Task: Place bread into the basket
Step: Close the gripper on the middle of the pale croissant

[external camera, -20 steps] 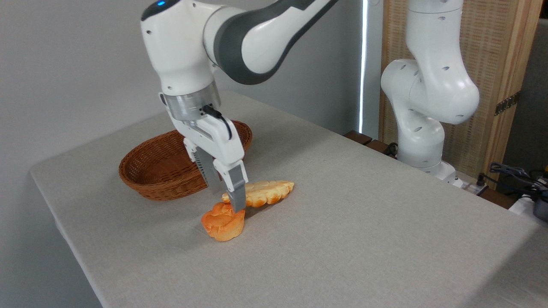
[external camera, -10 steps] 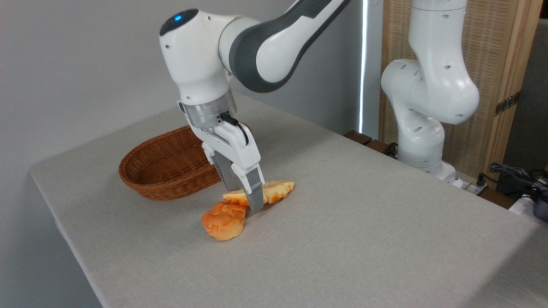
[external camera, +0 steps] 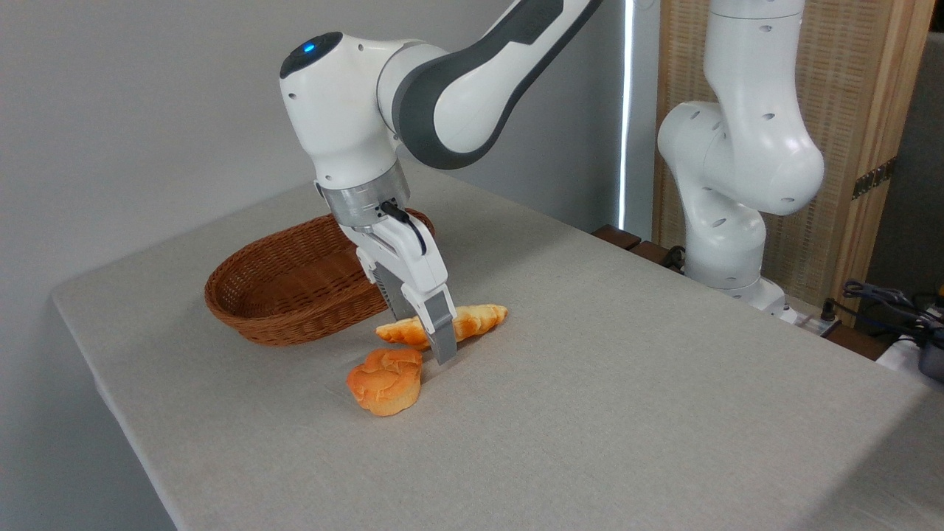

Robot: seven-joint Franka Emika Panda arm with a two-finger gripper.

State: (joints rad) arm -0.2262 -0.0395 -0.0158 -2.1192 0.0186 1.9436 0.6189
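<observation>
Bread: the long pale golden loaf (external camera: 476,321) lies on the table, in the left half of the surface, just right of the basket's near end and apart from it; its right end tapers toward the table's middle, its left end points at the bun.
Gripper: the gripper (external camera: 431,341) reaches down over the loaf's middle, one finger (external camera: 443,335) in front of it, the other behind it; the fingers are wide open, with space between them and the loaf.
Basket: the oval reddish-brown wicker basket (external camera: 280,295) stands toward the table's far-left corner, near the left edge; the part of its inside that shows holds nothing, and its right end is hidden behind the arm.
Bun: a rounder, deeper-orange knotted bun (external camera: 385,380) sits on the table just in front of the loaf's left end, near the front finger, nearer the front edge than the basket.
Arm: the white and grey arm (external camera: 442,88) comes in from the upper right and crosses over the basket's far right rim.
Table: grey cloth-covered surface (external camera: 627,383).
Surroundings: the arm's white base (external camera: 726,214) stands beyond the table's right edge, with cables (external camera: 885,302) beside it.
</observation>
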